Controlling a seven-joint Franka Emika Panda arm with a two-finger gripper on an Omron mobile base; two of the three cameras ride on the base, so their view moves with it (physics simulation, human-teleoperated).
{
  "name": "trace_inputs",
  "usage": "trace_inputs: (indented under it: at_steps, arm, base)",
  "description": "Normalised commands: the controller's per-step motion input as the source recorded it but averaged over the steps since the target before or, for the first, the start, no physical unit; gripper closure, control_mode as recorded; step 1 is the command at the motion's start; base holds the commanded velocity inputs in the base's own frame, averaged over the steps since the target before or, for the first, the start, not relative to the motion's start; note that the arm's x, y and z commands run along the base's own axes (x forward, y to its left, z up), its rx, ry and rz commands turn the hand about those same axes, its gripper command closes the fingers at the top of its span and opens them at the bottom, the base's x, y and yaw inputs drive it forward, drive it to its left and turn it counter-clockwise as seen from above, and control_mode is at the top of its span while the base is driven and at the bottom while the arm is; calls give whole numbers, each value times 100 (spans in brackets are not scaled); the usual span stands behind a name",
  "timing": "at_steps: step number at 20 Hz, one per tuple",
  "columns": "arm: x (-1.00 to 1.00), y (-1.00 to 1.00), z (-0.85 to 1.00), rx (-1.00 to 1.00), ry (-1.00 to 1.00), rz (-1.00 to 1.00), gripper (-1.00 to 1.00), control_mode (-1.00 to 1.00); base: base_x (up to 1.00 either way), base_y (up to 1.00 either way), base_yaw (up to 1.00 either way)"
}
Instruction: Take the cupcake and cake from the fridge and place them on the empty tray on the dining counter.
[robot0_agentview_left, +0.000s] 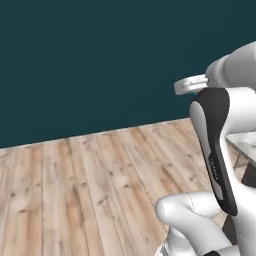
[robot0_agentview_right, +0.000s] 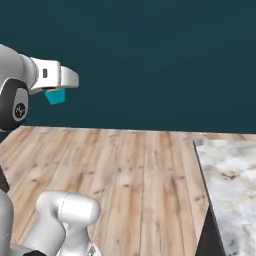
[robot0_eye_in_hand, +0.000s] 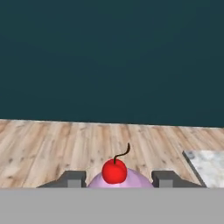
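The cupcake (robot0_eye_in_hand: 116, 177) has pale pink frosting with a bright red cherry on a dark stem; its wrapper (robot0_agentview_right: 55, 96) is teal. The pincer (robot0_eye_in_hand: 117, 178) has dark grey tips. The wall (robot0_agentview_right: 160, 60) is deep blue-green — the floor (robot0_agentview_right: 130, 170) pale wood planks with brown knots. The desk (robot0_agentview_right: 232, 190) is white-and-grey marble.

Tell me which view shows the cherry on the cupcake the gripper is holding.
The hand view: the red cherry sits on the cupcake between the gripper fingertips. The right base view shows its teal wrapper.
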Motion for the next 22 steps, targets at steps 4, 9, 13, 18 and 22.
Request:
trace_inputs:
  at_steps: [4,9,13,18,22]
  arm:
    - [0,0,0,0,0,0,100,100]
    - [0,0,0,0,0,0,100,100]
    - [0,0,0,0,0,0,100,100]
    - [0,0,0,0,0,0,100,100]
    - [0,0,0,0,0,0,100,100]
  base:
    - [100,27,-44]
    - [100,38,-46]
    - [95,42,-52]
    - [85,37,-52]
    - [79,28,-50]
